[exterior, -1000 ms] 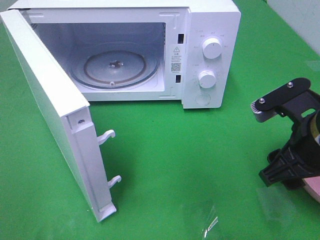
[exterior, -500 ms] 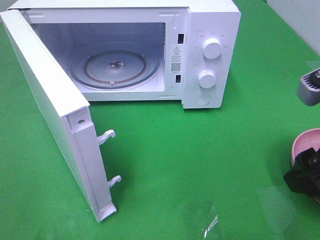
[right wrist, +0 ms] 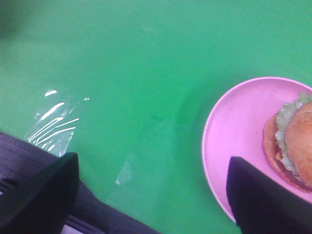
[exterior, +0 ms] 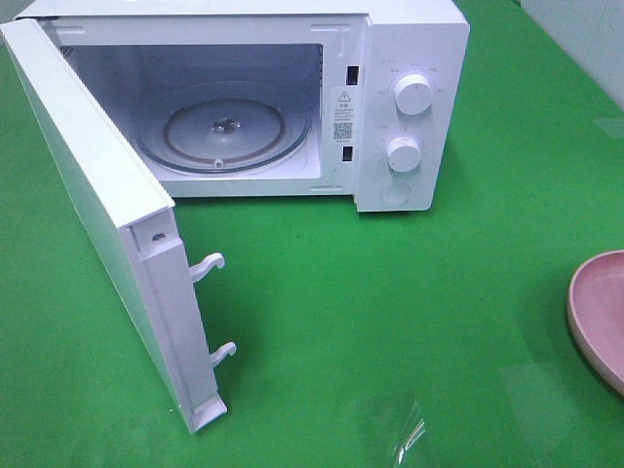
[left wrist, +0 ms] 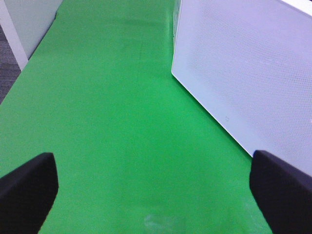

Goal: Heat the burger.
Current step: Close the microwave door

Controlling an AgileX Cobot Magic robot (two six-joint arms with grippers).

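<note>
Burger [right wrist: 297, 141] is seen on pink dish [right wrist: 239, 141], right of open microwave [exterior: 390, 97]; both grippers [left wrist: 151, 195] [right wrist: 151, 195] spread wide, nothing held.

You're at a staged lab test bench: a green-covered surface [exterior: 409, 292] carrying a white microwave [exterior: 409, 58].
</note>
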